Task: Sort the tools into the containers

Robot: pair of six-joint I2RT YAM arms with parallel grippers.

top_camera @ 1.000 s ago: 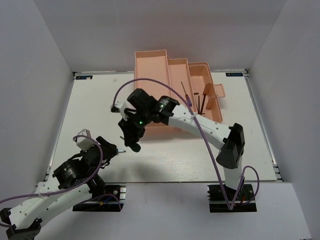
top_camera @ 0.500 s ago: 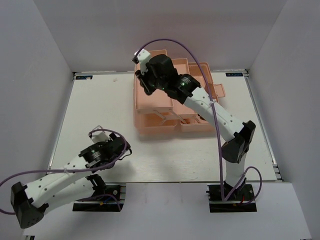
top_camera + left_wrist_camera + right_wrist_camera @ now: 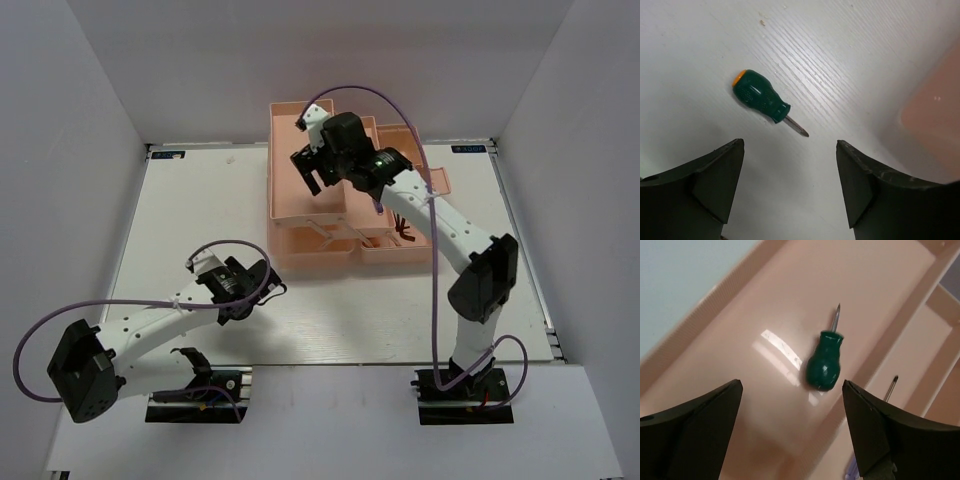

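Observation:
A green-handled screwdriver (image 3: 826, 362) lies flat on the floor of the salmon-pink toolbox's (image 3: 285, 135) far-left compartment (image 3: 740, 340). My right gripper (image 3: 792, 385) (image 3: 308, 172) hangs open just above it, holding nothing. A thin screwdriver shaft (image 3: 890, 387) shows in the neighbouring compartment. Dark hex keys (image 3: 400, 222) lie in the right-hand compartment. On the white table lies another green screwdriver (image 3: 762, 100) with an orange end cap. My left gripper (image 3: 789, 145) (image 3: 268, 290) is open a little short of its tip, and the top view hides this screwdriver.
The toolbox's near corner (image 3: 935, 120) stands close on the right of the left gripper. Purple cables (image 3: 375, 95) loop over both arms. White walls enclose the table on three sides.
My right gripper moved from the table to over the left compartment, opened, and the green screwdriver now lies in that tray. My left arm reached forward and right, and its jaws widened.

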